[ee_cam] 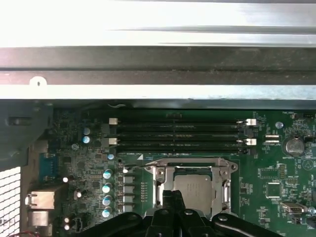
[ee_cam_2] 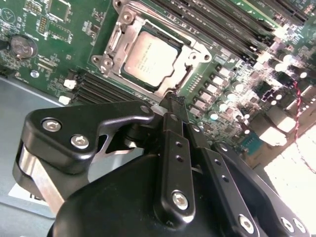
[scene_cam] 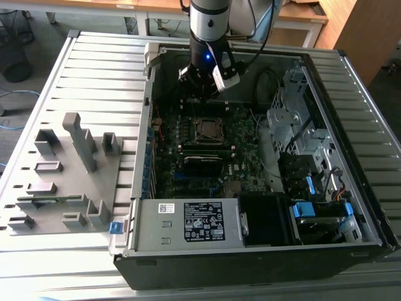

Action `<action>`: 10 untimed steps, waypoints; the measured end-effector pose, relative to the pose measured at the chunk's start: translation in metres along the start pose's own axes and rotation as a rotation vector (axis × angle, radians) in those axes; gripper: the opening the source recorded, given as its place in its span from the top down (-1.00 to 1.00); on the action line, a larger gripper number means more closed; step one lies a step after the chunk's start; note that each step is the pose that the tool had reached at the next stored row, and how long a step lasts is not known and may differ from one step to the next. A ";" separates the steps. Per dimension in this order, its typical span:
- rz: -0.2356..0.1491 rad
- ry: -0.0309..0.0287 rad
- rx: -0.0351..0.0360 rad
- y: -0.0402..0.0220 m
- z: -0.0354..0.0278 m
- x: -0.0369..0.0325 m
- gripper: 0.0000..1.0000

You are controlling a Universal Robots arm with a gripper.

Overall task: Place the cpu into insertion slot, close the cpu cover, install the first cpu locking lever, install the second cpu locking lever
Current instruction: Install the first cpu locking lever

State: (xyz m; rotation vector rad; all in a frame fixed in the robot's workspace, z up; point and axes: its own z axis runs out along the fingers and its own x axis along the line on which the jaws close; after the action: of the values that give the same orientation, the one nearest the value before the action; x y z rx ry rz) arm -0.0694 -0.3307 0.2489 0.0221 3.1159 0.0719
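Note:
The cpu (ee_cam_2: 150,55), a silver-grey square chip, lies flat in the insertion slot (ee_cam_2: 183,75) on the green motherboard. The silver cpu cover (ee_cam_2: 127,38) lies down around the chip, which shows through its window. My gripper (ee_cam_2: 173,101) is shut, with nothing visibly held, and its tips are at the socket's edge beside a thin wire lever. The first wrist view has the cpu (ee_cam: 195,190), the cpu cover (ee_cam: 159,183) and the gripper (ee_cam: 173,196) at that same edge. In the exterior view the gripper (scene_cam: 202,94) hangs just behind the socket (scene_cam: 210,130) inside the open computer case.
Black memory slots (ee_cam: 177,133) run beside the socket, with a coin battery (ee_cam: 295,144) nearby. The case wall (ee_cam: 158,74) rises close behind. A power supply (scene_cam: 200,222) and drive cage (scene_cam: 294,119) fill the case's other sides. A grey fixture tray (scene_cam: 62,169) lies outside.

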 end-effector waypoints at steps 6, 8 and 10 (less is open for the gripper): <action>0.000 -0.0019 0.0005 -0.0002 -0.0002 0.0155 0.80; 0.000 -0.0023 0.0010 -0.0003 -0.0004 0.0209 0.80; 0.000 -0.0025 0.0014 -0.0003 -0.0005 0.0259 0.80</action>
State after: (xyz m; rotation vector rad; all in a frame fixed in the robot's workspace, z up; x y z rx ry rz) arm -0.0953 -0.3306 0.2487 0.0219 3.1134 0.0695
